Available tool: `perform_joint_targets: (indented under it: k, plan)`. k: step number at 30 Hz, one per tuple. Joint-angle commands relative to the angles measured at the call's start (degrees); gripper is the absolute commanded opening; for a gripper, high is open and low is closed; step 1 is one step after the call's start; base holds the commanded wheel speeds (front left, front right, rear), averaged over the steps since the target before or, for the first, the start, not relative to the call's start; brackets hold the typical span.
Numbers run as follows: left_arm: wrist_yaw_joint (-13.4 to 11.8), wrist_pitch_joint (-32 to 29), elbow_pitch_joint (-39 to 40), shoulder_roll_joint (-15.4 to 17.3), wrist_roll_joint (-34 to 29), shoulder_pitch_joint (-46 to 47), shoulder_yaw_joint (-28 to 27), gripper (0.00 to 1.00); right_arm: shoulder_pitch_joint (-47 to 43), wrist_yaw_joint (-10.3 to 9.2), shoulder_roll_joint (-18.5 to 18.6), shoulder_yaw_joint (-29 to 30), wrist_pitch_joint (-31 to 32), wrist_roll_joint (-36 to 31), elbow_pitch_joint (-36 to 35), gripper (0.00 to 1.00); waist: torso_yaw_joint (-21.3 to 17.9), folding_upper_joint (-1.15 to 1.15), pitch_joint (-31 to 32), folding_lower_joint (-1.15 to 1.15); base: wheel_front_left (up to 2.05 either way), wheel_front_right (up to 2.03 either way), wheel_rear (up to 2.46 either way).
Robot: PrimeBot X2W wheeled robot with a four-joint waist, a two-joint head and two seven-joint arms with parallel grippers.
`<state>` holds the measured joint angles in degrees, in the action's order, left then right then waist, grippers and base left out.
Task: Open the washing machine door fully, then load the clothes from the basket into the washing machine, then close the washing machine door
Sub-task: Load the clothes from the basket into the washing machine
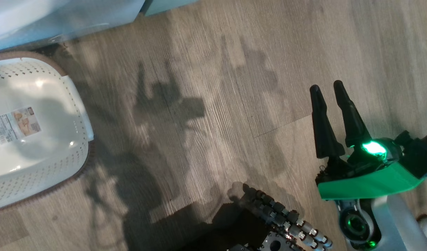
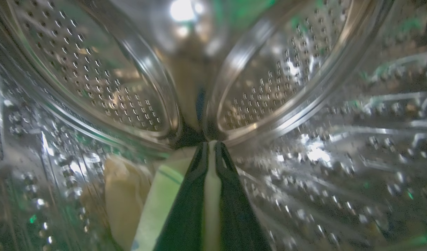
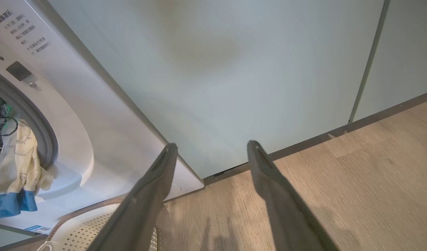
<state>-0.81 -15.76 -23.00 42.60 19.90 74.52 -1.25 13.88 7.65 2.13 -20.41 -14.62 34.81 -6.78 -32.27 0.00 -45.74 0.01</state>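
Lower centre of the left wrist view: my left gripper (image 2: pixel 210 146), 2 dark fingers almost together, a thin strip of pale cloth pinched between them. Reading: clamped on the clothes (image 2: pixel 124 195), whose yellow folds bunch at lower left of that frame against the steel drum (image 2: pixel 95 69) of the washing machine (image 3: pixel 95 122).

Handling note: the fabric is soft, light and limp. It has no stiffness, so it drapes and trails wherever it is not held. It is not fragile and not slippery. A pinch on any bunched fold suffices; a thick fold is better than a single edge. Risk, my judgement: it may cling to a finger on release or snag on the drum perforations.

Left edge of the right wrist view: 1 garment (image 3: pixel 20 164) with blue trim hangs over the grey gasket (image 3: pixel 46 139), partly out of the opening. It would likely foul the door and needs pushing in.

Right gripper (image 3: pixel 211 148): fingers wide apart, nothing between them, touching nothing, pointed at the pale-green cabinet door (image 3: pixel 252 69) above the floor (image 3: pixel 339 191).

Left of the head view: basket (image 1: pixel 72 104), its bottom label in plain sight.
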Motion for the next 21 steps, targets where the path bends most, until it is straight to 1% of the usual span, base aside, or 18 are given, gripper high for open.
perform_joint_targets:
  k: [1,7,9,11,13,15,16,21]
  plan:
    - [-0.48,1.70,1.96,3.07,-0.80,2.83,-1.15,0.00,-1.20,-0.16,0.75,-0.68,-0.38,0.61,-1.80,1.00,-0.01,0.00,-0.23,-0.01,0.00,0.00,0.00]
    - [-1.48,14.64,-0.50,1.33,-3.99,9.55,0.64,0.00,-1.66,-0.16,0.75,-2.81,-0.38,0.71,-2.62,1.00,0.15,0.00,-1.19,-0.01,0.00,0.00,0.00]
    - [-1.32,17.27,-2.18,0.84,-4.61,10.99,1.43,0.00,-1.74,-0.16,0.75,-3.03,-0.38,0.84,-2.89,1.00,0.28,0.00,-1.40,-0.01,0.00,0.00,0.00]
    - [-1.03,18.43,-4.13,0.42,-4.97,11.82,2.26,0.00,-1.75,-0.16,0.75,-3.09,-0.38,0.98,-3.07,1.00,0.41,0.00,-1.56,-0.01,0.00,0.00,0.00]
    - [-0.71,18.52,-6.27,0.12,-4.90,11.62,2.79,0.00,-1.69,-0.16,0.75,-3.00,-0.38,1.05,-3.15,1.00,0.59,0.00,-1.73,-0.01,0.00,0.00,0.00]
    - [-0.33,17.31,-8.44,-0.18,-4.20,11.13,2.93,0.00,-1.52,-0.16,0.75,-2.64,-0.38,1.10,-3.17,1.00,0.78,0.00,-1.87,-0.01,0.00,0.00,0.00]
    - [0.18,15.61,-9.95,0.07,-4.39,10.36,3.78,0.00,-1.31,-0.16,0.75,-2.20,-0.38,1.06,-3.07,1.00,0.97,0.00,-1.99,-0.01,0.00,0.00,0.00]
    - [0.87,10.34,-12.27,0.60,-4.25,8.43,5.16,0.00,-0.70,-0.16,0.75,-1.79,-0.38,0.99,-2.40,1.00,1.21,0.00,-1.94,-0.01,0.00,0.00,0.00]
